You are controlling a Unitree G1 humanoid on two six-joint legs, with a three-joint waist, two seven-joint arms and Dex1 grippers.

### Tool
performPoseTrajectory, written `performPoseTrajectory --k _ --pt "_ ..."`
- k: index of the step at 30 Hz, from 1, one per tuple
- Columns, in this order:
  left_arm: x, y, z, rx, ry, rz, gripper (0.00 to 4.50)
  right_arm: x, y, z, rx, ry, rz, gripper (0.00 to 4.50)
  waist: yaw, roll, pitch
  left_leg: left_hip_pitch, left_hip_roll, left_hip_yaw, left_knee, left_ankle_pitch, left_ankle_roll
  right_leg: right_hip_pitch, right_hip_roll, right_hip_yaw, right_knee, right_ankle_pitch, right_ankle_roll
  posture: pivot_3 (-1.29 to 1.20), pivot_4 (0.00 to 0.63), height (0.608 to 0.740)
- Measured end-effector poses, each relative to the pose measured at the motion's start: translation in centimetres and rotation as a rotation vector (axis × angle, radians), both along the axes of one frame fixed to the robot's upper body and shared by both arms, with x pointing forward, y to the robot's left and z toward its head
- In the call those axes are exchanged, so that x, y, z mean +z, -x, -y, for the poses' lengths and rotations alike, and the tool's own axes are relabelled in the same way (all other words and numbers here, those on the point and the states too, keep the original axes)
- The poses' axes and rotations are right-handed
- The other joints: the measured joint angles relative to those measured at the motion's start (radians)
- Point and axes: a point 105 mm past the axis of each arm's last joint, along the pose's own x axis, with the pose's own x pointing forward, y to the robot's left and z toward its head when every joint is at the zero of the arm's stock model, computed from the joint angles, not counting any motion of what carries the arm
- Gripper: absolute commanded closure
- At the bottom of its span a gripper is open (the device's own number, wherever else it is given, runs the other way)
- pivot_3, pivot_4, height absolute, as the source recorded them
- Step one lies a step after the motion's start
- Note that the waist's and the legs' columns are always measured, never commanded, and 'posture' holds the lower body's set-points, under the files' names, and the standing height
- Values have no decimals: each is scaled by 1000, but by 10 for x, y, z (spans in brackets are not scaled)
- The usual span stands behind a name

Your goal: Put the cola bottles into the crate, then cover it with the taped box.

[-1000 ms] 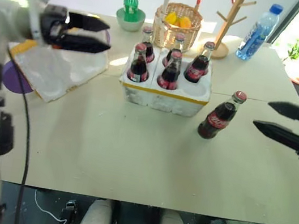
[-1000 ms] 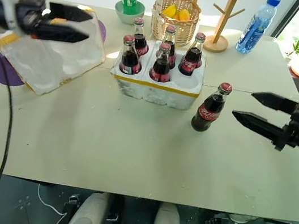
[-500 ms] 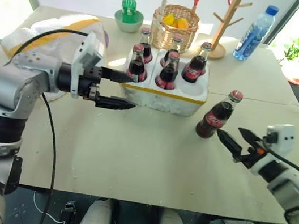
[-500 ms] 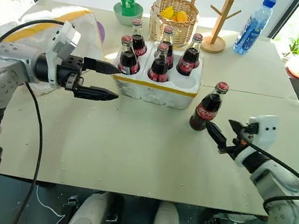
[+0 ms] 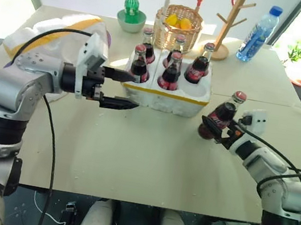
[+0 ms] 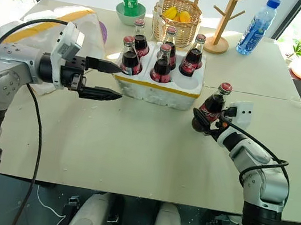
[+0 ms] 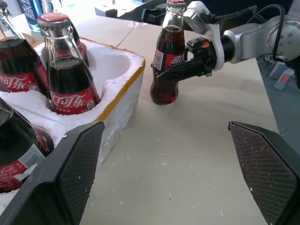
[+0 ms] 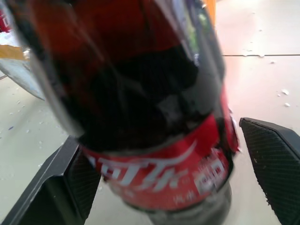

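Several cola bottles (image 5: pixel 172 70) stand in the wells of the white crate (image 5: pixel 164 98), which has a yellow tape band; its front right well (image 5: pixel 198 89) is empty. One more cola bottle (image 5: pixel 223 114) stands on the table to the crate's right. My right gripper (image 5: pixel 215 134) is open with one finger on each side of that bottle's lower body (image 8: pixel 154 140); a small gap shows beside one finger. My left gripper (image 5: pixel 132 92) is open and level, pointing at the crate's left front corner. The taped box (image 5: pixel 55 23) lies at the far left behind my left arm.
Behind the crate stand a wicker basket (image 5: pixel 178 22) with fruit, a green soda bottle in a bowl (image 5: pixel 132 6), a wooden rack (image 5: pixel 232 22) and a water bottle (image 5: pixel 260 31). Bare tabletop (image 5: pixel 148 158) stretches in front of the crate.
My right gripper has come down and forward until its fingers flank the loose bottle. My left gripper dropped from over the taped box to the crate's left side, then stayed still.
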Motion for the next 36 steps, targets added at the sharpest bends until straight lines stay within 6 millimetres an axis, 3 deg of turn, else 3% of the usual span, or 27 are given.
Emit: performPoseTrajectory --k 1,4,6,8,12,15,17,24,30,33,36 --pt "0 0 0 4 -2 5 0 3 -1 3 -5 -8 7 1612 0 0 0 0 0 0 0 0 0 0 0 0 0 0 0 0 150 740" --pt "0 2 0 14 -12 17 0 11 3 7 21 -23 11 1606 1 3 2 -1 0 0 0 0 0 -1 0 0 0 0 0 0 150 740" --pt "-4 2 -1 28 -13 10 0 27 4 8 57 -28 36 1606 -1 4 2 -1 0 1 0 0 0 -1 0 0 0 0 0 0 150 740" --pt "-8 2 -3 40 -10 -1 0 53 0 6 90 -34 96 1606 -5 5 3 -1 0 1 0 0 0 -2 0 1 0 0 0 0 150 740" --pt "-5 3 -1 46 0 12 0 130 -12 -13 169 -32 305 1606 -21 6 4 -1 1 1 -2 0 1 -3 1 1 1 0 0 0 150 740" --pt "-4 2 -1 53 3 24 0 155 -21 -30 216 -31 360 1606 -23 6 4 -1 1 1 -3 0 0 -4 2 1 0 0 0 0 150 740" --pt "-4 1 -1 62 5 30 0 150 -32 -42 235 -11 332 1606 -23 6 4 -2 1 2 -3 0 0 -4 2 1 0 0 0 0 150 740" --pt "-2 -1 -5 94 -1 42 0 87 -59 -68 267 145 143 1606 -20 6 4 -5 0 2 -3 0 0 -5 0 1 -1 0 0 0 150 740" --pt "2 -1 -12 127 6 59 0 62 -68 -73 253 200 89 1606 -23 6 4 -5 0 3 -4 0 0 -6 0 1 0 0 0 0 150 740" --pt "-2 -1 -17 150 -2 47 0 62 -70 -73 243 209 102 186 -24 5 4 -4 1 3 -4 0 -1 -6 0 1 0 0 0 0 150 740" --pt "2 2 -28 184 -8 61 0 64 -70 -72 241 209 108 62 -25 5 4 -4 1 3 -4 1 -2 -6 0 1 -1 0 0 0 150 740"
